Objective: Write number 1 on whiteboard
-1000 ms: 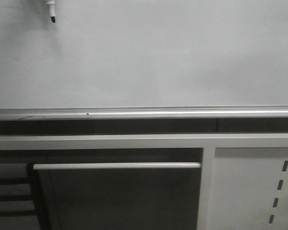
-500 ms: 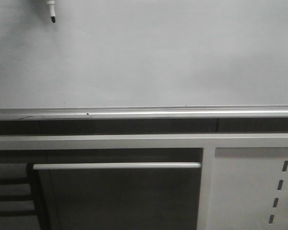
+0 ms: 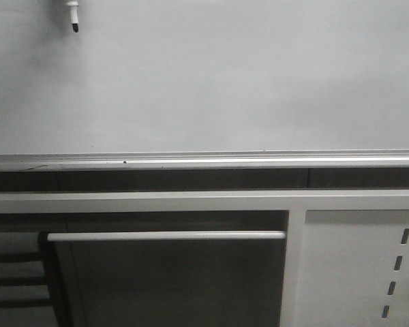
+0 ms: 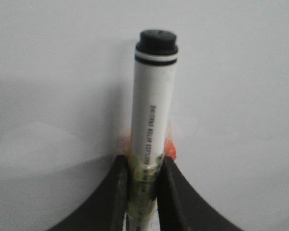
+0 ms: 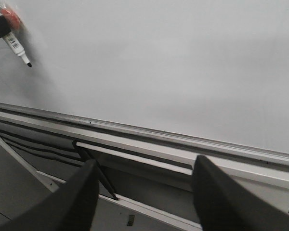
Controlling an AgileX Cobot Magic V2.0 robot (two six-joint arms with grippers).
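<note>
The whiteboard (image 3: 218,82) fills the upper part of the front view, with a silver rail (image 3: 204,161) along its lower edge. No ink stroke of the number 1 shows on it. My left gripper (image 4: 143,168) is shut on a white marker (image 4: 153,110) with a black tip, taped between the fingers. The marker tip (image 3: 73,26) pokes in at the top left of the front view, at or just off the board. It also shows in the right wrist view (image 5: 19,50). My right gripper (image 5: 144,187) is open and empty, away from the board.
Below the rail is a white frame bar (image 3: 191,201), a dark recess with a silver handle bar (image 3: 165,236), and a white panel with slanted slots (image 3: 368,272) at lower right.
The marker tip has moved up very slightly at the top left. Nothing else has changed.
</note>
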